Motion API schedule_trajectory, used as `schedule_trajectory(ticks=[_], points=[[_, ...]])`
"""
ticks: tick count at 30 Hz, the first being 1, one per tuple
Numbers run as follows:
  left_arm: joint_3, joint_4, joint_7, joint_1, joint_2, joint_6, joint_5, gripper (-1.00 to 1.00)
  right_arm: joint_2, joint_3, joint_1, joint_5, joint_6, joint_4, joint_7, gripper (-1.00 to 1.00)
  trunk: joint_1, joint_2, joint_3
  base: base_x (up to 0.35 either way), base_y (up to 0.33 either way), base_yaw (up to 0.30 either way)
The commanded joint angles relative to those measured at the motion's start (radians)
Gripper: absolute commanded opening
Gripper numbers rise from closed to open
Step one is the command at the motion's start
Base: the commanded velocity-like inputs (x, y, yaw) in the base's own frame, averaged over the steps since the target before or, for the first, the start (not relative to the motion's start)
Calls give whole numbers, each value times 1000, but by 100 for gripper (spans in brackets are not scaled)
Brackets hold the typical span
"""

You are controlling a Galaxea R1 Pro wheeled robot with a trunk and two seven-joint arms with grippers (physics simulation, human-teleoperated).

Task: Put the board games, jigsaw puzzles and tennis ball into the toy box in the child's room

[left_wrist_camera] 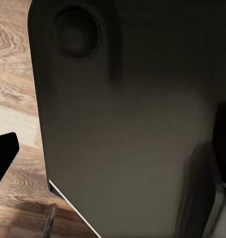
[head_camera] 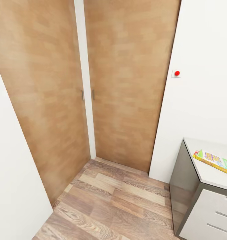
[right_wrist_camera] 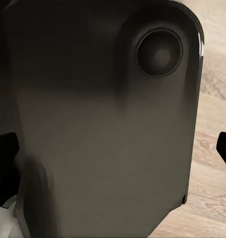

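Both hands hang low beside the robot's dark body panel [left_wrist_camera: 132, 129], with the wood-plank floor [head_camera: 126, 200] beneath them. Of the left hand, a single black fingertip [left_wrist_camera: 3, 153] shows at the wrist picture's edge; of the right hand, two dark fingertips [right_wrist_camera: 4, 146] sit at opposite edges, so that hand looks spread wide and empty. Whether the left hand is wide or narrow cannot be told.

One board game [head_camera: 215, 161], a flat box with yellow edges and green and white print, lies on the pale tabletop [head_camera: 210, 176] at the head view's right, above white drawers [head_camera: 210, 216]. Ahead stand two wooden closet doors [head_camera: 126, 83] and a white wall with a red-dotted switch [head_camera: 175, 73].

Judging by this, the robot is in transit with nothing carried, and at least this game is not yet put away.
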Motion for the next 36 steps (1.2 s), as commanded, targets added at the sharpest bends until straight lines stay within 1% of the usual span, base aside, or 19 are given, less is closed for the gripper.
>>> schedule_trajectory(ticks=[1, 16, 26, 36], points=[[0, -1, 0, 0, 0, -1, 0, 100, 0, -1, 0, -1, -4, 0, 0, 100, 0, 0, 0, 0, 0, -190], [-1, -2, 0, 0, 0, -2, -1, 100, 0, -3, 0, -1, -8, 0, 0, 100, 0, 0, 7, 0, 0, -241], [-1, -3, 0, 0, 0, -2, -1, 100, 0, -3, 0, -1, -9, 0, 0, 100, -38, 70, 44, 0, 0, -242], [-1, -3, 0, 0, 0, -2, -1, 100, 0, -2, 0, -1, -33, 0, 0, 100, -77, 140, 76, 0, 0, -53]])
